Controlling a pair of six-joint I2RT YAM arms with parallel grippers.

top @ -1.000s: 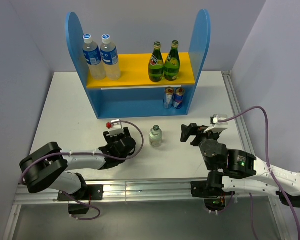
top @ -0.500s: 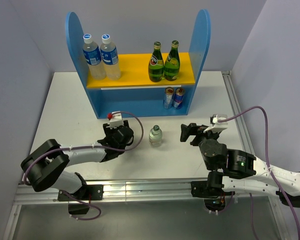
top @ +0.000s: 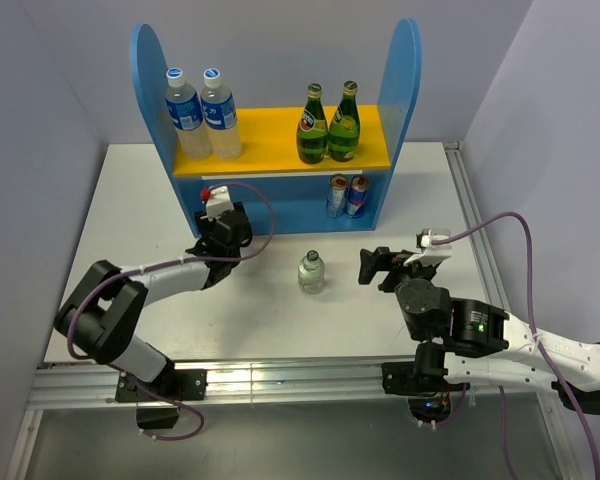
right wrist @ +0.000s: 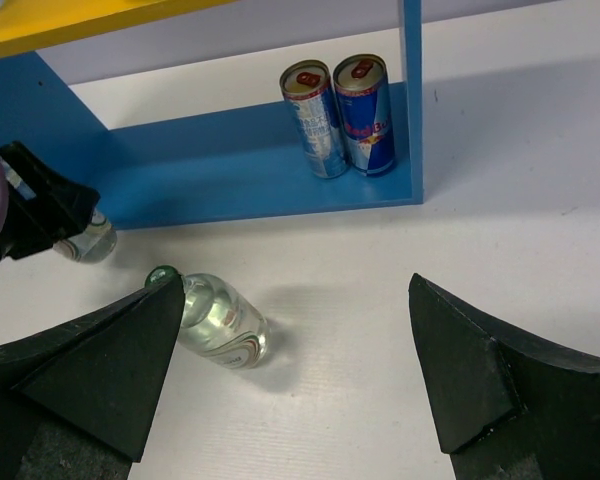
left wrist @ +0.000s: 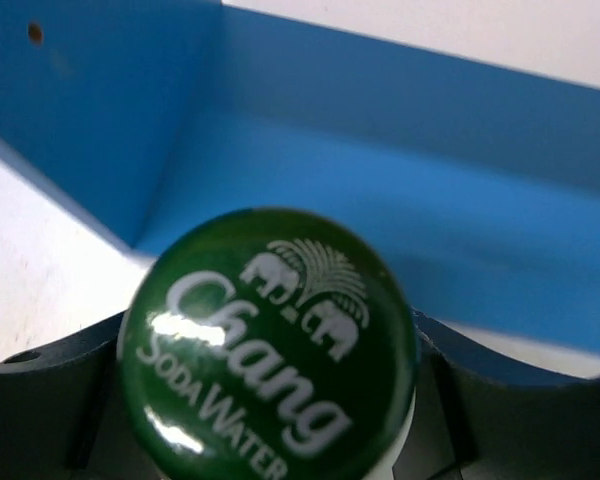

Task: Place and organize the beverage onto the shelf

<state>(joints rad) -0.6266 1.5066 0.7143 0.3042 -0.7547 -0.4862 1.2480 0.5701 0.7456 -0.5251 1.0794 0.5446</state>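
Note:
My left gripper is shut on a clear soda water bottle; its green "Chang" cap fills the left wrist view between the dark fingers. It holds the bottle at the front of the shelf's lower left bay, whose blue base lies just ahead. The held bottle shows in the right wrist view too. A second soda water bottle stands on the table, left of my open, empty right gripper; it also shows in the right wrist view.
The yellow upper board carries two clear water bottles on the left and two green bottles on the right. Two cans stand in the lower right bay, also seen in the right wrist view.
My left gripper has carried its bottle away from the table's front up to the shelf's lower left opening. The right arm and the standing bottle have not moved.

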